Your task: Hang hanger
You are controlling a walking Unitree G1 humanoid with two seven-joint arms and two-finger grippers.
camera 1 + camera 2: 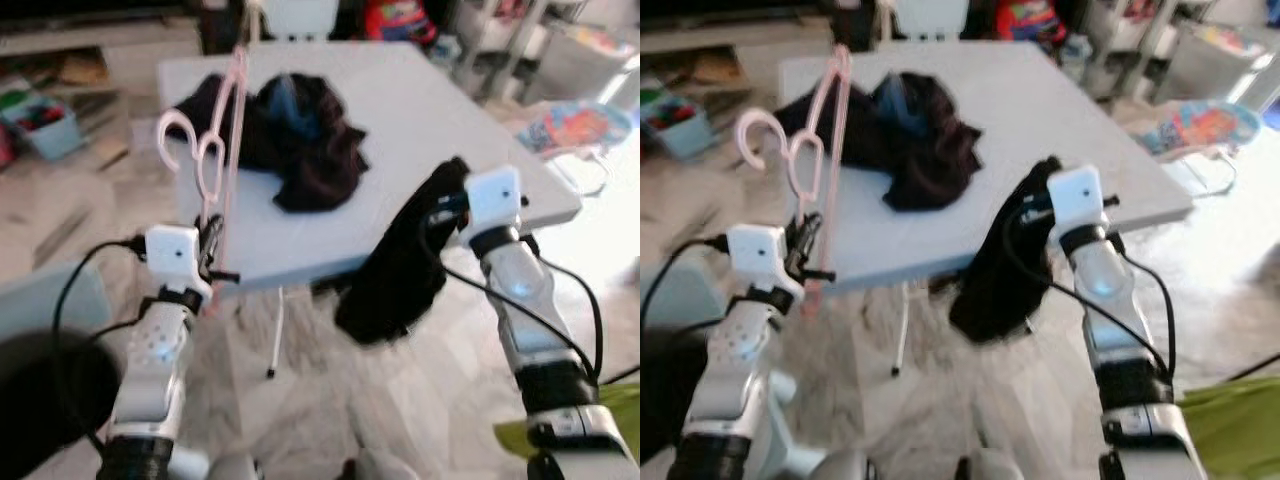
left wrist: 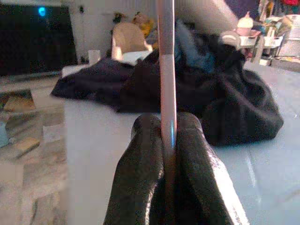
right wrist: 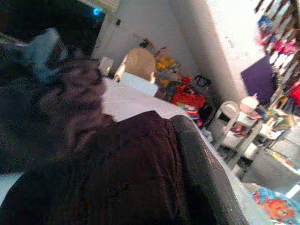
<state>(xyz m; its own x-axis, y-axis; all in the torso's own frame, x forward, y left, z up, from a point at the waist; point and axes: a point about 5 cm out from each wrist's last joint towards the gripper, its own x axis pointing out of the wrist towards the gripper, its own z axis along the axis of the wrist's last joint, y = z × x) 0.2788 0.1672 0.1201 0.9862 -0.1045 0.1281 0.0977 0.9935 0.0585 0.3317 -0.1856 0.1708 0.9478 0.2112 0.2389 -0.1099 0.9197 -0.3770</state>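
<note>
Left hand (image 1: 212, 262) clamps thin pink plastic hanger (image 1: 215, 150) by one shoulder, upright at grey tabletop (image 1: 440, 120) edge. Right hand (image 1: 1035, 215) pinches dark soft garment (image 1: 1000, 265), hanging limp. Hanger judged light, stiff, slippery; hold near the hook

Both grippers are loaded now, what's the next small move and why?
Probably bring the right gripper, shut on the dark garment drooping off the table edge, toward the pink hanger held upright by the left gripper, since they're apart.
</note>
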